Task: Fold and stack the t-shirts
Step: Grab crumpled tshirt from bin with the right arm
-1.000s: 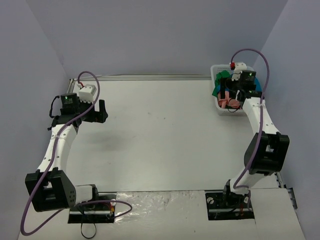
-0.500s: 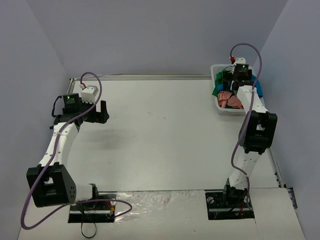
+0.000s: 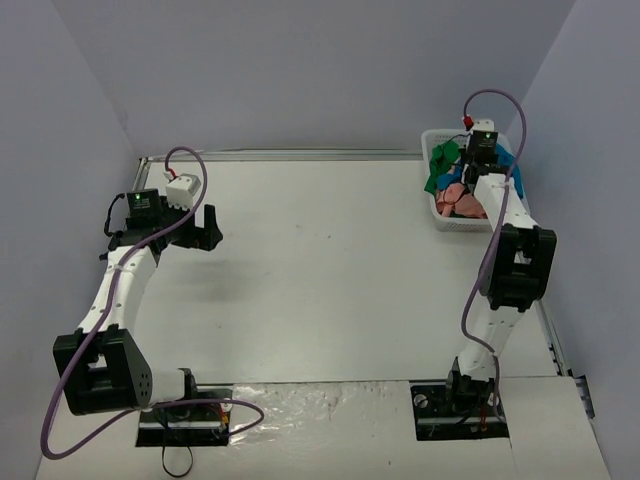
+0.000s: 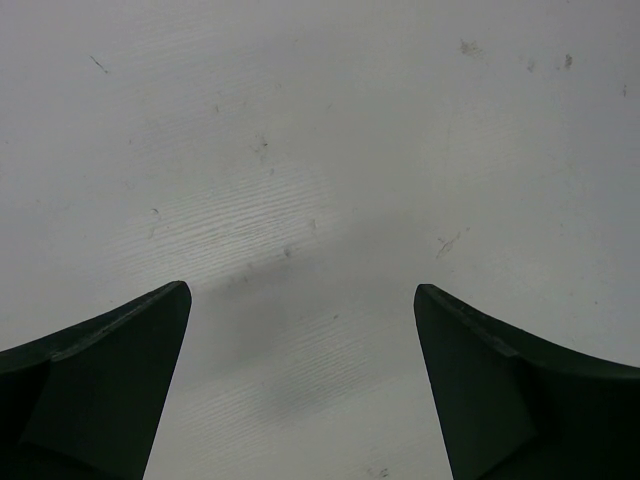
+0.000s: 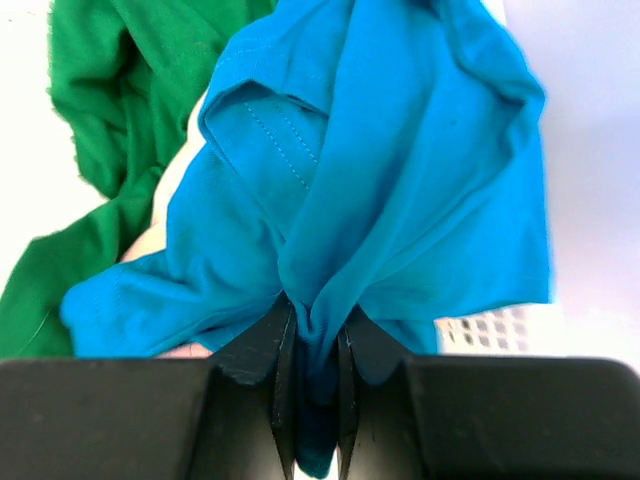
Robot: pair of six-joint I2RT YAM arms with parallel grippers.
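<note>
Right wrist: fingers (image 5: 245, 400) pinch teal-blue t-shirt (image 5: 400, 180) over basket (image 5: 487, 326).

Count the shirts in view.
3, all at the basket: a green shirt on its left side, a blue shirt pinched in the right gripper, a pink shirt at the near end. More may be hidden underneath.

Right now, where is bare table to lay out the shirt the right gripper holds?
The table's whole middle is bare, between the left gripper and the white mesh basket. Crowded only in the basket, where the right gripper pinches the teal-blue t-shirt by the green t-shirt and pink t-shirt.
</note>
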